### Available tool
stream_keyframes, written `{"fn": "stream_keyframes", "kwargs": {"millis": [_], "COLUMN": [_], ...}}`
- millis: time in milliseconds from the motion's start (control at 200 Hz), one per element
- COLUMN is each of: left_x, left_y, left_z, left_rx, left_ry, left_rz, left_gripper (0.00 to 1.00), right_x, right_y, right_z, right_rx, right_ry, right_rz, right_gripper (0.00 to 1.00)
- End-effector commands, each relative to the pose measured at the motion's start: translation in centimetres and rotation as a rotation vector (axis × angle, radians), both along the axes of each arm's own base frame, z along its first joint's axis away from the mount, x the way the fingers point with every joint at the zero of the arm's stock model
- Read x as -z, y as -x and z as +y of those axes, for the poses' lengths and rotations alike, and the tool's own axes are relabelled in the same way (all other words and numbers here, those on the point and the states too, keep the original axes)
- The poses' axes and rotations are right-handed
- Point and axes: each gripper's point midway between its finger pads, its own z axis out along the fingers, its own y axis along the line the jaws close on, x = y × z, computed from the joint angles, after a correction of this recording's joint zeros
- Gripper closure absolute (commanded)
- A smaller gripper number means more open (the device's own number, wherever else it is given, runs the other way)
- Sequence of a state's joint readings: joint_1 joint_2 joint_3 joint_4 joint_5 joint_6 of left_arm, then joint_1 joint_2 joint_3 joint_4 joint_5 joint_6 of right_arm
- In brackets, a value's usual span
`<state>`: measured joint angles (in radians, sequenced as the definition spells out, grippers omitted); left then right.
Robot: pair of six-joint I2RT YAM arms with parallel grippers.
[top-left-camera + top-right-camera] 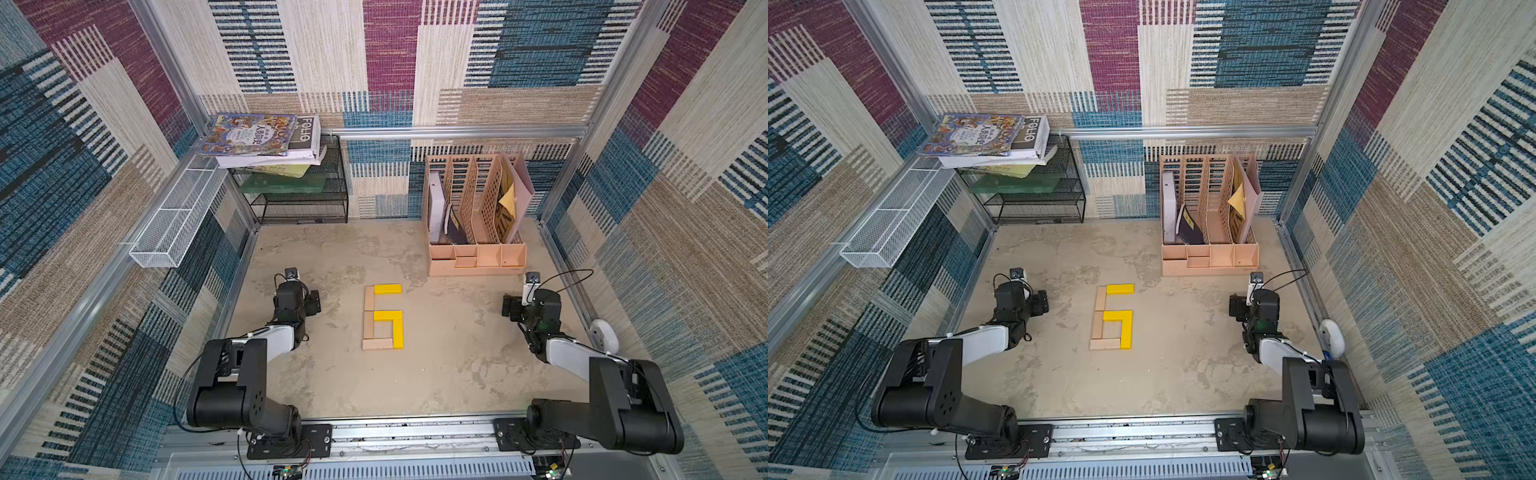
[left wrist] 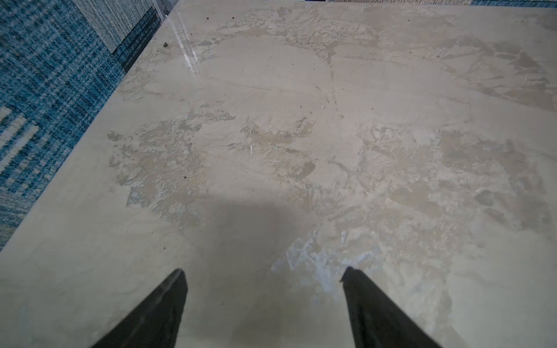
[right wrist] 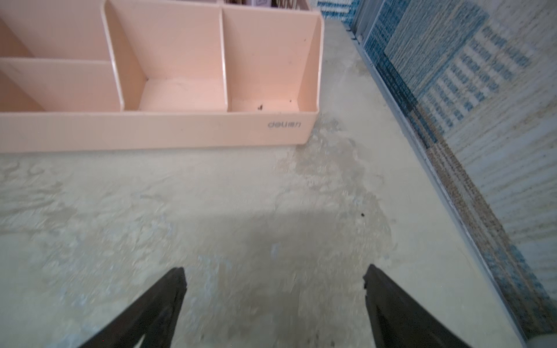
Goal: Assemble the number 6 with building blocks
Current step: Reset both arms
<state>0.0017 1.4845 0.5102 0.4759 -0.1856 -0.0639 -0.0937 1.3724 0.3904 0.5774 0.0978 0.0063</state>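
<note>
Blocks (image 1: 368,328) laid flat as a finished-looking 6 (image 1: 383,318), midway between the side edges of the tabletop (image 1: 449,374) — probably light, stiff, smooth, easily nudged askew; best pinched across the narrow sides. Left pincer (image 2: 262,271) and right pincer (image 3: 275,268) both spread, empty.

Robot lab cell, aluminium frame (image 1: 457,132), carpet-patterned walls (image 1: 390,50), rail-mounted arms (image 1: 232,386), staged books (image 1: 249,135), file organiser (image 1: 476,266).
</note>
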Motion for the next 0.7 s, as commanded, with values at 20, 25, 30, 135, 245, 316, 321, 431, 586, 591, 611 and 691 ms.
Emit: {"fn": "stream_keyframes", "kwargs": {"millis": [20,25,30,135,245,316,321,431,586,591,611,691], "left_x": [-2.5,-2.5,-2.5,-2.2,-1.7,-1.7,-1.7,-1.7,-1.7,-1.7,-1.7,-1.7], "left_y": [0.2,0.2,0.3,-0.1,-0.7,-0.6,-0.6,-0.6,-0.7,-0.7,-0.7,-0.7], "left_z": [-0.9,-0.9,-0.9,-0.6,-0.3,-0.3,-0.3,-0.3,-0.3,-0.3,-0.3,-0.3], "left_rx": [0.017,0.017,0.017,-0.012,-0.014,-0.014,-0.014,-0.011,-0.009,-0.009,-0.009,-0.008], "left_ry": [-0.06,-0.061,-0.063,-0.08,-0.059,-0.059,-0.059,-0.055,-0.05,-0.05,-0.048,-0.046], "left_rz": [-0.169,-0.174,-0.177,-0.178,-0.138,-0.138,-0.138,-0.135,-0.136,-0.136,-0.135,-0.136], "left_gripper": [0.01,0.01,0.01,0.01,0.01,0.01,0.01,0.01,0.01,0.01,0.01,0.01], "right_x": [-2.6,-2.6,-2.6,-4.9,-4.7,-4.3,-4.2,-3.2,-4.1,-4.0,-3.6,-3.3], "right_y": [-3.3,-3.2,-3.0,0.0,-0.4,-2.3,-2.5,-2.8,-0.1,-0.2,-0.8,-1.3], "right_z": [0.5,0.5,0.5,1.5,2.9,3.2,3.2,4.8,3.8,3.8,3.6,3.4], "right_rx": [-0.121,-0.125,-0.128,-0.163,-0.201,-0.191,-0.187,-0.185,-0.11,-0.108,-0.097,-0.119], "right_ry": [-0.03,-0.032,-0.034,0.004,-0.054,-0.062,-0.064,0.006,0.033,0.03,0.026,-0.014], "right_rz": [-0.104,-0.108,-0.109,-0.254,-0.245,-0.214,-0.208,-0.214,-0.348,-0.339,-0.306,-0.28], "right_gripper": [0.04,0.04,0.04,0.04,0.04,0.04,0.04,0.04,0.04,0.04,0.04,0.04]}}
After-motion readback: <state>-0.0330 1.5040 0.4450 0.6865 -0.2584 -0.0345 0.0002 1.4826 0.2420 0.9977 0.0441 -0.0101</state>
